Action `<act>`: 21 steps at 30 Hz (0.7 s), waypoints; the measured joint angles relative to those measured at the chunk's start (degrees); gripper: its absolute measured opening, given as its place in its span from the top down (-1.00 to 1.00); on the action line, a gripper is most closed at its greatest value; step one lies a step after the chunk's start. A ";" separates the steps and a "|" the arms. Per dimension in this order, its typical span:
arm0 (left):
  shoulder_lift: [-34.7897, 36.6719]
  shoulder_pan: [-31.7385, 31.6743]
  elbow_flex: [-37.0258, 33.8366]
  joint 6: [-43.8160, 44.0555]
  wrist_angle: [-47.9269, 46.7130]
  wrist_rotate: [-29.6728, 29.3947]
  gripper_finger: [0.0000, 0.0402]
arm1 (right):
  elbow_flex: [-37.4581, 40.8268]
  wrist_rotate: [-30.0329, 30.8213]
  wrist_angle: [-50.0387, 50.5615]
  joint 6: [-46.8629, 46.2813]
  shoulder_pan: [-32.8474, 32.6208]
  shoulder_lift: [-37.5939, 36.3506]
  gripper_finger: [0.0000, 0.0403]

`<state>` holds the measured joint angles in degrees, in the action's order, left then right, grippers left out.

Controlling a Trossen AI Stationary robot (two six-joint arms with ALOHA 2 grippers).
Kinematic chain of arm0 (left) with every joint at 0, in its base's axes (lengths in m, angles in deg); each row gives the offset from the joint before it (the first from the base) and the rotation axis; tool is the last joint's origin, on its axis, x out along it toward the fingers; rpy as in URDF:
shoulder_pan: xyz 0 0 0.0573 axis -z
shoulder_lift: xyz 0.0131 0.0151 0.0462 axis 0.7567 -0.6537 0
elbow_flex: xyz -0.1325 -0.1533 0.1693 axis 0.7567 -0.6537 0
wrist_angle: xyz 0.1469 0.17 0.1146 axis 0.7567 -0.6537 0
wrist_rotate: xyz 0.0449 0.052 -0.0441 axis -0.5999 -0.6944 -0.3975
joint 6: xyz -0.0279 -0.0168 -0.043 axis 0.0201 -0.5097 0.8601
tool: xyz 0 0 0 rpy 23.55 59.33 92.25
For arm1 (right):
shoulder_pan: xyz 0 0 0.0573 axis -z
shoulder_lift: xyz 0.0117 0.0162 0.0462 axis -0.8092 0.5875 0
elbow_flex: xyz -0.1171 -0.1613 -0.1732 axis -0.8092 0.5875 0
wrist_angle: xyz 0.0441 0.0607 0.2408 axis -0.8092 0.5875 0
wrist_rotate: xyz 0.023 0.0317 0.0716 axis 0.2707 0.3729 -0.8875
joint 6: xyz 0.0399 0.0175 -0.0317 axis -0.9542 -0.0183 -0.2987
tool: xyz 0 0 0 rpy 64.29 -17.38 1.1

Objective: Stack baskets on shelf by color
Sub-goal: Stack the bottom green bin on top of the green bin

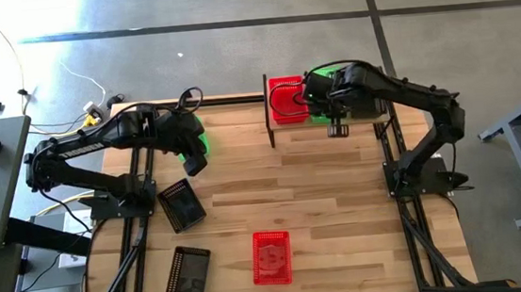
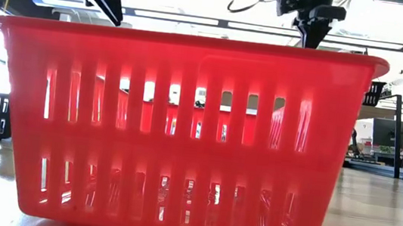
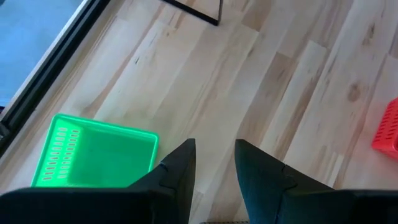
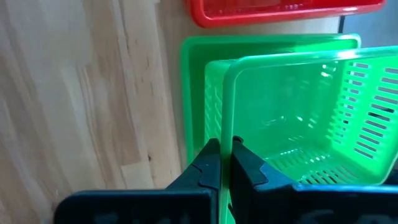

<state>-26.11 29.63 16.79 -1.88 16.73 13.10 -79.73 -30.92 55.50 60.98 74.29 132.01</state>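
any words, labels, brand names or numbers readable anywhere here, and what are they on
None can be read in any view.
Red basket close to the low camera: plain slotted plastic, no label.
Green basket clamped by the right gripper: no print.
Green basket below the left gripper: no print.
Black baskets on the table: no marking visible.
Room equipment behind: too small to read.
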 joint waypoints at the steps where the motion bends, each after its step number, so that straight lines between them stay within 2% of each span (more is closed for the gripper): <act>1: -0.01 -0.09 0.00 0.10 -0.01 -0.01 0.49 | 0.00 -0.37 -0.02 0.04 0.02 0.06 1.00; 21: -0.01 -0.32 0.00 1.61 -0.02 -0.42 0.49 | 0.00 -0.41 0.72 1.75 2.99 0.15 1.00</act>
<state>-26.12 29.32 16.79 -0.27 16.71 12.68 -79.73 -31.33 56.22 62.73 77.29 132.16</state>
